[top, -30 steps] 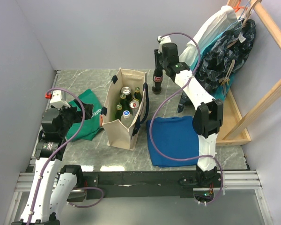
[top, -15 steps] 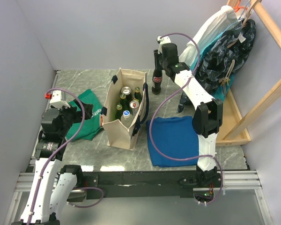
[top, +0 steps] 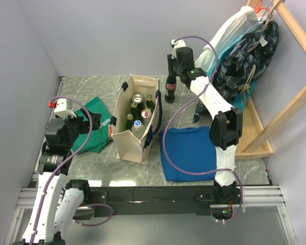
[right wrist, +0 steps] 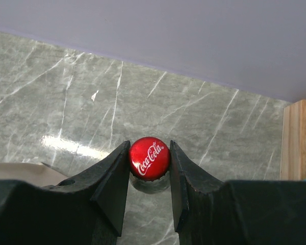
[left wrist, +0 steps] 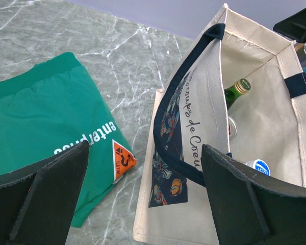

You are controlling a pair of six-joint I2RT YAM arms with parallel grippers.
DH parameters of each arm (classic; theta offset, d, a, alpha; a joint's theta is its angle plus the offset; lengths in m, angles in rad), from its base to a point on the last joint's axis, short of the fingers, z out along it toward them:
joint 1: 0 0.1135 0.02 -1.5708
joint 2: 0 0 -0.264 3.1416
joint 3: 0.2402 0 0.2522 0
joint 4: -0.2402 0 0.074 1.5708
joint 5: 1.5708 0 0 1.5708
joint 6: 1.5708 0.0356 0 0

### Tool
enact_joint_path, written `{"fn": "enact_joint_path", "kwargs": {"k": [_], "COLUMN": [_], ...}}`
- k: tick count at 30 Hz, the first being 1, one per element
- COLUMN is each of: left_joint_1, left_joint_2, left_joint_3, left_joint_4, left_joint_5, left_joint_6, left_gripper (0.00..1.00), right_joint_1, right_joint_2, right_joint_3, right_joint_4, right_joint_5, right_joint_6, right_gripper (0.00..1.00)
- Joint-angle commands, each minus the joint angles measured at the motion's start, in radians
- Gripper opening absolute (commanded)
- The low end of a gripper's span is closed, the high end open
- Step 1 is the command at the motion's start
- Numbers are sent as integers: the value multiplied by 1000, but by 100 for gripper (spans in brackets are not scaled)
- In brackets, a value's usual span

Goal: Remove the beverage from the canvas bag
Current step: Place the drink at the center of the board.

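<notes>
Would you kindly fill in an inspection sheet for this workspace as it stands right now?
Surface: grey marble table; no spills seen.
Job's things: canvas bag upright and open, with bottles and cans inside; cola bottle outside, beyond the bag's far end.
Clutter: green cloth left of the bag, blue cloth right of it.
Grippers: right gripper shut on the cola bottle's cap; left gripper open, empty, beside the bag.
Cables: purple cable on the right arm loops down close to the bag.
Surroundings: wooden rack with hung clothes at right; plain walls.
</notes>
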Motion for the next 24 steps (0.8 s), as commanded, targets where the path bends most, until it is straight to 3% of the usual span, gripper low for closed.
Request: {"fn": "enact_joint_path", "kwargs": {"k": [1, 20, 24], "left_joint_1": [0, 0, 0], "left_joint_2": [-14, -10, -11], "left_joint_3": [26, 26, 26], "left_joint_4": [8, 10, 8], "left_joint_5": [-3, 1, -1], "left_joint_6": [4, 8, 6], "left_gripper": [96, 96, 96], "right_joint_1": [-6, -1, 5], "right_joint_2": [-45, -26, -25], "right_joint_3": [28, 9, 11], "right_joint_4": [176, 164, 148], "right_joint_5": [3, 9, 6], "right_joint_6": [6, 43, 32], "right_gripper": [0, 0, 12]}}
